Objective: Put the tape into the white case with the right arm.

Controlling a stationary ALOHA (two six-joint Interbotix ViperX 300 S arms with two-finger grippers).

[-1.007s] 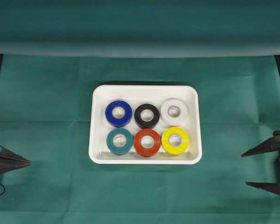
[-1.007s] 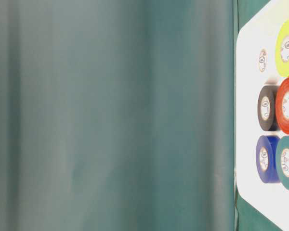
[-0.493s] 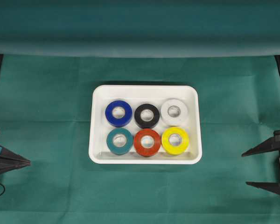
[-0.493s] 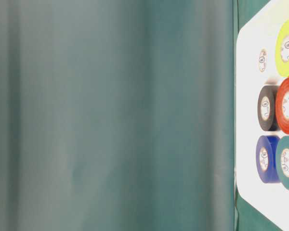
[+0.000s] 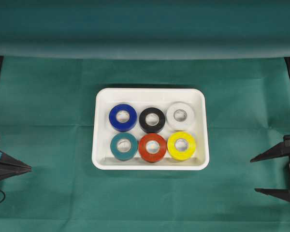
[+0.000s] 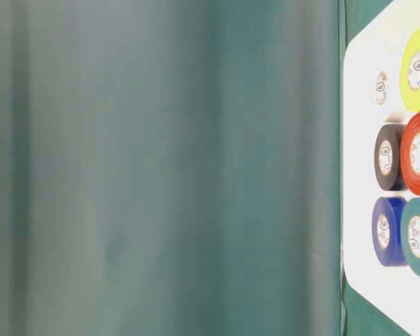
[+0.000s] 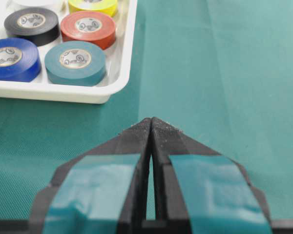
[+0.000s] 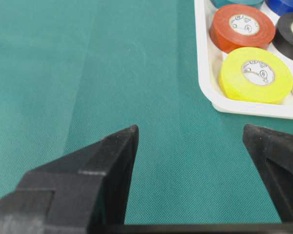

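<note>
Right gripper (image 5: 275, 175) parked at the table's right edge, fingers spread wide and empty, left gripper (image 5: 28, 167) held closed at the left, six tape rolls seated in the white case (image 5: 100, 126).

White case (image 5: 150, 94); green cloth (image 5: 48, 121); yellow tape (image 5: 181, 145); red tape (image 5: 152, 147).

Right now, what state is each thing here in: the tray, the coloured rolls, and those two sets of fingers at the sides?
white case: on the green cloth, holding six rolls.
tape rolls: lying flat, two rows of three.
left gripper: fingers shut, empty, off the case.
right gripper: fingers open, empty, off the case.
</note>
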